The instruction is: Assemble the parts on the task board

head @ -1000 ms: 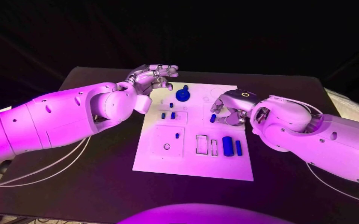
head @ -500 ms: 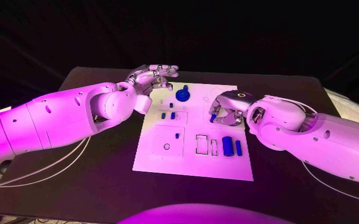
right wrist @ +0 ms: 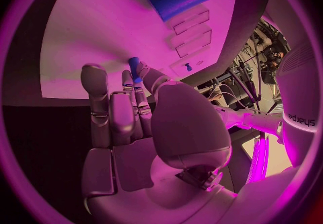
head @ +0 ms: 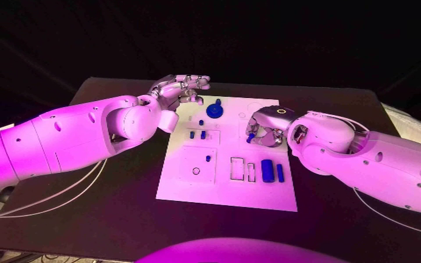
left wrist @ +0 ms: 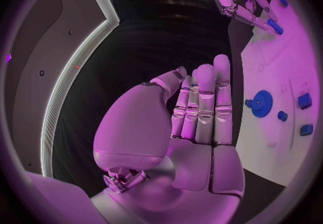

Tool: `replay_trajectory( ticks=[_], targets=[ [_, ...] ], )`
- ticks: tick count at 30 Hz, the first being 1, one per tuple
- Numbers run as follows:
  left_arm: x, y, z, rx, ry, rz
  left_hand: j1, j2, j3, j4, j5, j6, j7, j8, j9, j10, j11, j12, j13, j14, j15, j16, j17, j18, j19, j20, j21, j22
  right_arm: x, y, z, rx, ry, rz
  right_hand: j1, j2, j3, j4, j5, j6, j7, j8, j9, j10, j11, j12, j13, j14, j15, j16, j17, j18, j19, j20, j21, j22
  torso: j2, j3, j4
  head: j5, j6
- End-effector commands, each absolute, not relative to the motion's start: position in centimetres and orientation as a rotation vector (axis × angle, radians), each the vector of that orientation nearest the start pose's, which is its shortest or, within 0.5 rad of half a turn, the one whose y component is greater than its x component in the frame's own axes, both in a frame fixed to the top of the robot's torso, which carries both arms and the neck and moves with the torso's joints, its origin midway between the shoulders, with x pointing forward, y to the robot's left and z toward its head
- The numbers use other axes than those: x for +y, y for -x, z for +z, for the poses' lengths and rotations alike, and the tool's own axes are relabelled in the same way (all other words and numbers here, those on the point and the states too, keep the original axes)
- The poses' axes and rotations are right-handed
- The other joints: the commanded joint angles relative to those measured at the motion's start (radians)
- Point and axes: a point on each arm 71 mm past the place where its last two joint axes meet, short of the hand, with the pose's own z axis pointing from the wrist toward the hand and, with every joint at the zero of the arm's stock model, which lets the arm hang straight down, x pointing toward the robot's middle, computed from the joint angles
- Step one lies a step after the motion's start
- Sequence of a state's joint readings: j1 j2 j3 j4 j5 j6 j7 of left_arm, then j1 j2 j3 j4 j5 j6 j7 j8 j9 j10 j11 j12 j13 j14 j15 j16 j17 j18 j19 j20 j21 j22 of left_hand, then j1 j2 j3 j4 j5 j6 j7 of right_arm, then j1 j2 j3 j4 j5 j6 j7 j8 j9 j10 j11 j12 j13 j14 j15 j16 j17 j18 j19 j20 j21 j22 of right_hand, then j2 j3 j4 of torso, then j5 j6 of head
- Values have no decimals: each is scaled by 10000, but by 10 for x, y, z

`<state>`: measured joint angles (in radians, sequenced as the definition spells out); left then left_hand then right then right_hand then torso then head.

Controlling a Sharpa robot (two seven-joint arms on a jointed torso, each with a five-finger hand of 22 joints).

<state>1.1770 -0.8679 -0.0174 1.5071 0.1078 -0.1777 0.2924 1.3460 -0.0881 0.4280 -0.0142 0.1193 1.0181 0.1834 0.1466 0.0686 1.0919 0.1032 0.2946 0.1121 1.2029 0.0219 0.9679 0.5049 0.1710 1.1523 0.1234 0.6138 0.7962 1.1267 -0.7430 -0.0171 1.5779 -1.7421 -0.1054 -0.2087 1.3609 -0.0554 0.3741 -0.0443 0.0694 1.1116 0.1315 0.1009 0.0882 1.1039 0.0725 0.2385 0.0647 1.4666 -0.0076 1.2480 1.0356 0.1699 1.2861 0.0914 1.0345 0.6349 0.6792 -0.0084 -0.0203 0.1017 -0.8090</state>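
Observation:
The white task board (head: 228, 193) lies in the middle of the black table. My right hand (head: 265, 125) hovers over the board's right side and pinches a small blue peg (head: 250, 136) between thumb and a finger; the right wrist view shows the peg (right wrist: 134, 68) at the fingertips, just above the board (right wrist: 101, 35). My left hand (head: 180, 90) hangs over the board's far left corner, holding nothing; its fingers (left wrist: 205, 105) are stretched out side by side. A blue gear (head: 215, 112) stands near the far edge. Two small blue pieces (head: 198, 135) sit left of the peg.
A thick blue cylinder (head: 266, 171) and a thinner blue bar (head: 280, 173) lie at the board's right, beside rectangular slots (head: 238, 169). A square recess with a hole (head: 196, 167) is at the left. Black table (head: 105, 208) surrounds the board.
My right arm has barely moved, keeping the pinched peg over the same spot on the board. The left hand has stayed where it was.

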Motion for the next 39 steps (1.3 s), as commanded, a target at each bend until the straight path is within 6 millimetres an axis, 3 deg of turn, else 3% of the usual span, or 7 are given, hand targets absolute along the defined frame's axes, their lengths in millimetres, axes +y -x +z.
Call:
replay_trajectory(
  ticks=[1,9,17,22,31,34,39],
  targets=[
    [218,-488,-189,15133,12786,-16419,-49,76,-61,-15,46,-70,-30,45,-3,-64,0,50,15,-62,-21,11,-9,119,-14,-24,-70,-9,-133,-457,-215,17741,5058,5139,-35,95,49,18,-7,112,-40,92,30,146,-42,-25,4,273,-82,52,-21,-166,105,-27,120,118,3,7,-6,15,4],
    [218,-489,-189,15135,12785,-16422,-49,76,-61,-15,46,-70,-30,45,-3,-64,0,50,15,-62,-21,11,-9,119,-14,-24,-70,-9,-134,-457,-200,16002,3814,5977,323,331,507,-168,-177,343,-69,219,109,584,-151,-36,39,254,-196,80,-14,-266,289,-139,559,770,10,15,4,1,-8],
    [217,-489,-189,15145,12773,-16454,-49,82,-63,-15,48,-72,-30,48,-3,-69,0,58,17,-61,-21,15,-13,119,-10,-24,-73,-13,-138,-448,-184,15006,2812,7016,388,310,699,-257,-169,341,-30,227,126,649,-132,-95,38,244,-189,86,-17,-277,286,-153,626,841,5,-3,14,67,-48],
    [218,-489,-189,15132,12775,-16445,-49,82,-63,-15,48,-72,-30,48,-3,-69,0,58,17,-61,-21,15,-13,119,-10,-24,-73,-13,-137,-440,-177,15246,2564,7468,279,248,703,-215,-177,358,-30,244,143,679,-126,-134,38,237,-179,83,-29,-279,277,-151,653,864,-12,2,-22,128,-56],
    [216,-489,-189,15140,12764,-16472,-34,95,-58,-25,51,-67,-35,55,-1,-73,-4,69,19,-61,-23,18,-18,120,-6,-25,-78,-17,-97,-419,-180,16136,3276,9159,240,240,729,-199,-158,317,-18,227,142,649,-112,-187,30,236,-170,96,-13,-275,254,-151,654,854,-2,11,-13,218,-55],
    [216,-489,-189,15146,12754,-16496,-34,95,-58,-25,51,-67,-35,55,-1,-73,-4,69,19,-61,-23,18,-18,120,-6,-25,-78,-17,-80,-412,-186,16332,3641,9558,230,247,733,-192,-151,315,-16,226,143,649,-109,-193,30,236,-168,96,-15,-275,251,-152,655,854,-6,-10,0,235,-65],
    [215,-489,-189,15149,12746,-16515,-34,95,-58,-25,51,-67,-35,55,-1,-73,-4,69,19,-61,-23,18,-18,120,-6,-25,-78,-17,-56,-404,-197,16488,4248,9836,224,251,736,-188,-147,313,-15,226,143,650,-108,-198,30,235,-166,93,-21,-273,247,-152,653,848,6,-3,14,287,-76]
  ],
)
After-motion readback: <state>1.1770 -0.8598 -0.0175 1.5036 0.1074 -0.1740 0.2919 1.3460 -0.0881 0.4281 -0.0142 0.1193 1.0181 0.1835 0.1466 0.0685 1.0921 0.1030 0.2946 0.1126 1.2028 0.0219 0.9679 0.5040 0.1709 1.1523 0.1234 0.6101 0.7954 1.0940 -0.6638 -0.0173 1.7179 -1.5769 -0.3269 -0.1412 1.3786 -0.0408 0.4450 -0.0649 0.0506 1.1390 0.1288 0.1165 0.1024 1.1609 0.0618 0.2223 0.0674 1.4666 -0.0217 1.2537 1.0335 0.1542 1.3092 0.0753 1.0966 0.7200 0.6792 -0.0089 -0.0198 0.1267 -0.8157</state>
